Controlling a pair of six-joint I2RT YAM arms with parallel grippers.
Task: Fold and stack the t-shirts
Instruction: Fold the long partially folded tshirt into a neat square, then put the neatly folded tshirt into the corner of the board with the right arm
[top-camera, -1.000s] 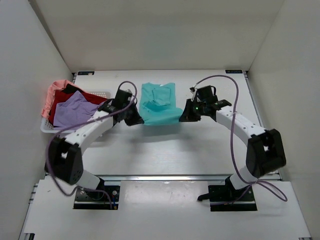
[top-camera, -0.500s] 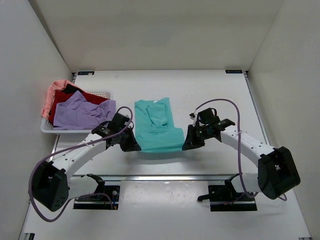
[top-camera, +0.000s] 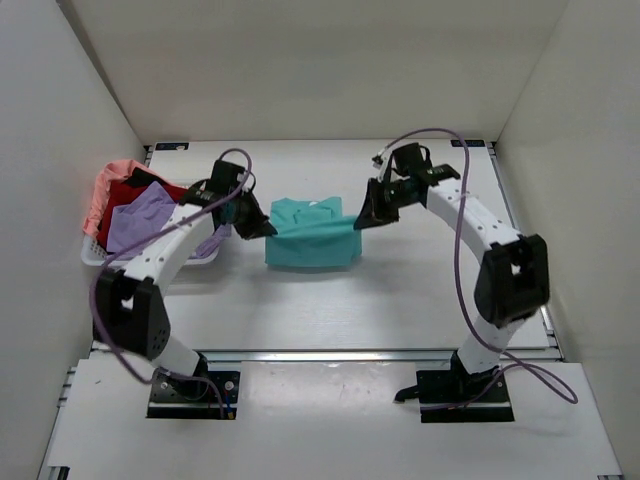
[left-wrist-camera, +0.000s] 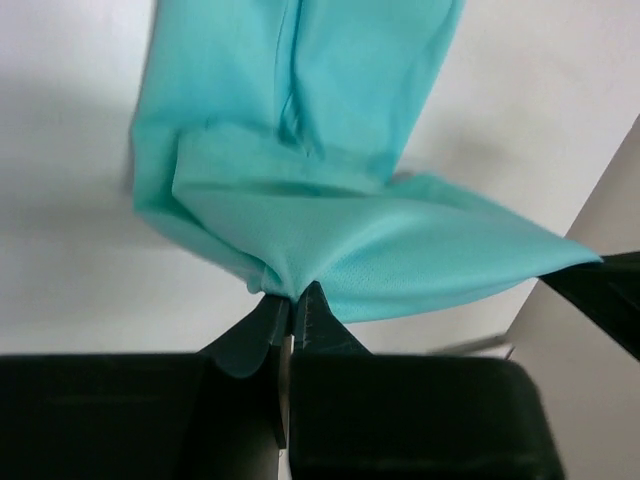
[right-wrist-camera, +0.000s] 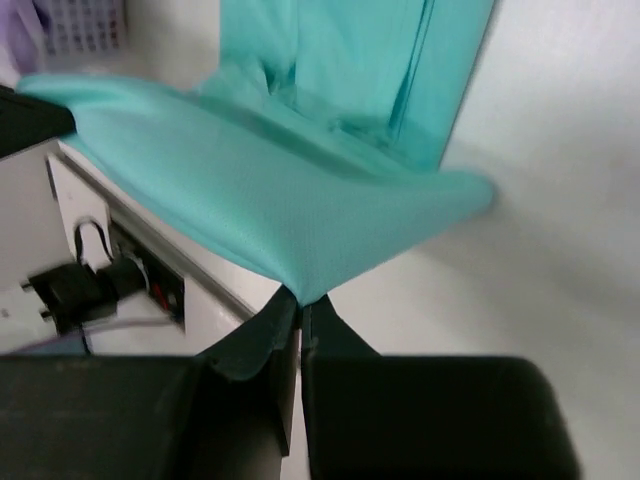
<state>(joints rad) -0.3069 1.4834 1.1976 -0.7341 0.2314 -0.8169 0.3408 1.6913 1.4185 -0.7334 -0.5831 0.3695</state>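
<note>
White surface. Teal t-shirt near middle, partly resting on it. White mesh basket at left edge, apart from the shirt.

No readable text or labels

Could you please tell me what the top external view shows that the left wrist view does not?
Only the top external view shows the white basket at the left, holding the lavender shirt, the dark red shirt and the salmon pink shirt. Only the left wrist view shows, close up, the left hand shut on a bunched corner of cloth. Both show the teal shirt, partly folded and held by the left hand.
</note>
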